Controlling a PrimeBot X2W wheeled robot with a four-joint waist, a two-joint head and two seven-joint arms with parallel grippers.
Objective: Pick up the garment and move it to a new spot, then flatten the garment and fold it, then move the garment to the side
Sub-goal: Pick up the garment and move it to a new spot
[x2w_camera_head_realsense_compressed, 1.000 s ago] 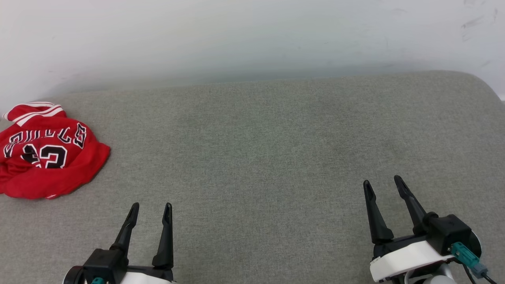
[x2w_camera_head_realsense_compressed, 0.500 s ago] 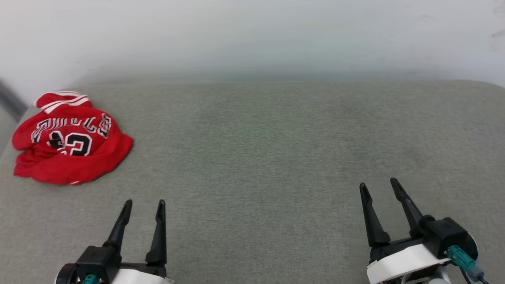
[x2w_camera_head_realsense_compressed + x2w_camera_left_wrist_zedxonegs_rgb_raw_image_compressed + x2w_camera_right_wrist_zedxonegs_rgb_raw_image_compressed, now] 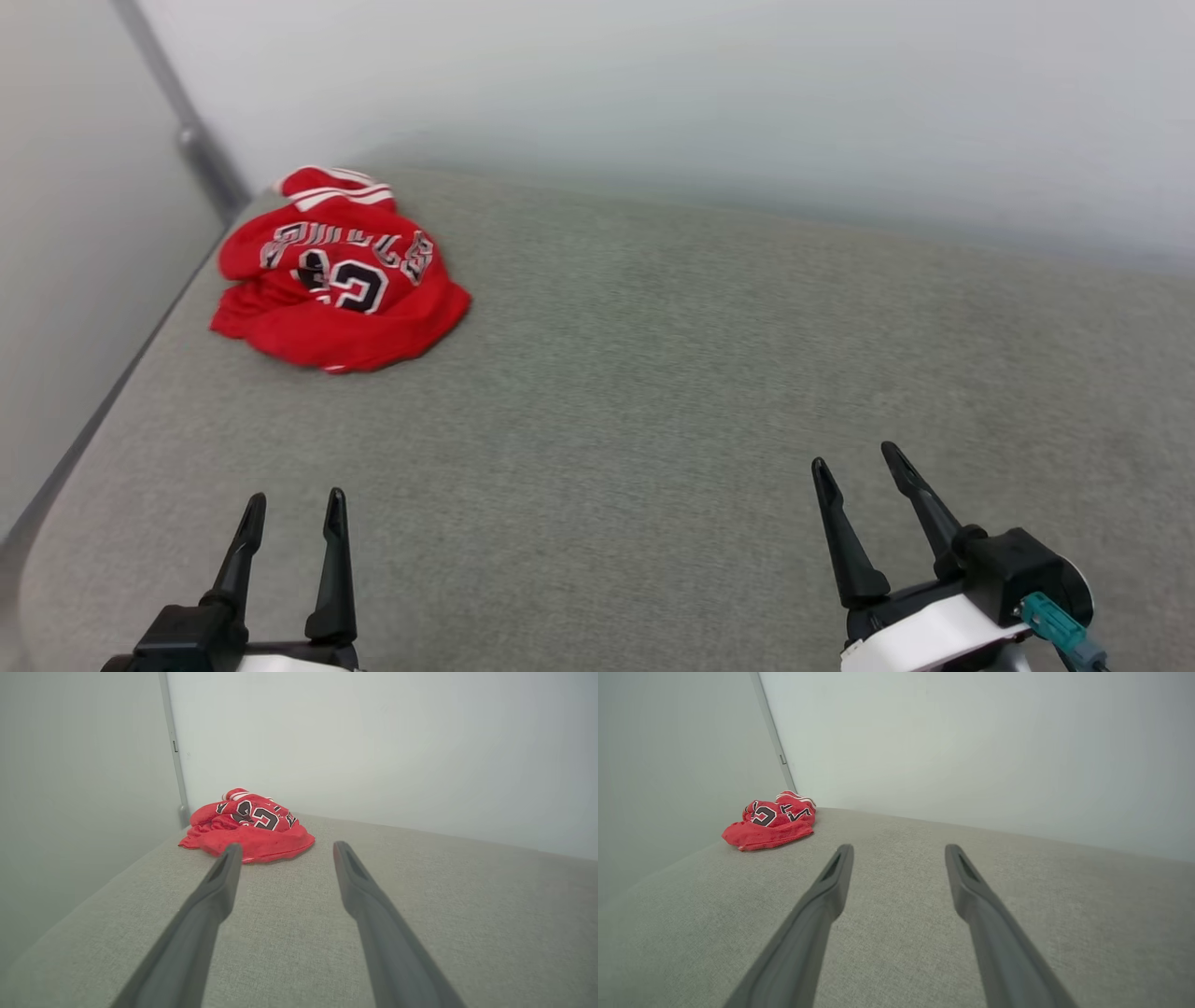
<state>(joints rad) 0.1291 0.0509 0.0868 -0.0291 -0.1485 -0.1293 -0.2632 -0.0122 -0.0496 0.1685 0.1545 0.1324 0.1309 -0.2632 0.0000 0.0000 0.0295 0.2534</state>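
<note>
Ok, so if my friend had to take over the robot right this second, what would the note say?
Left gripper: open, holding nothing, raised at the near edge.
Right gripper: open, holding nothing, also at the near edge.
Garment: a crumpled red heap at the far-left corner of the grey padded surface, well apart from both grippers and nearer the left one.
Done: nothing yet; the garment is not picked up, flattened or folded.
Left: grab it, move it to a new spot, flatten it, fold it, then move it to the side.
</note>
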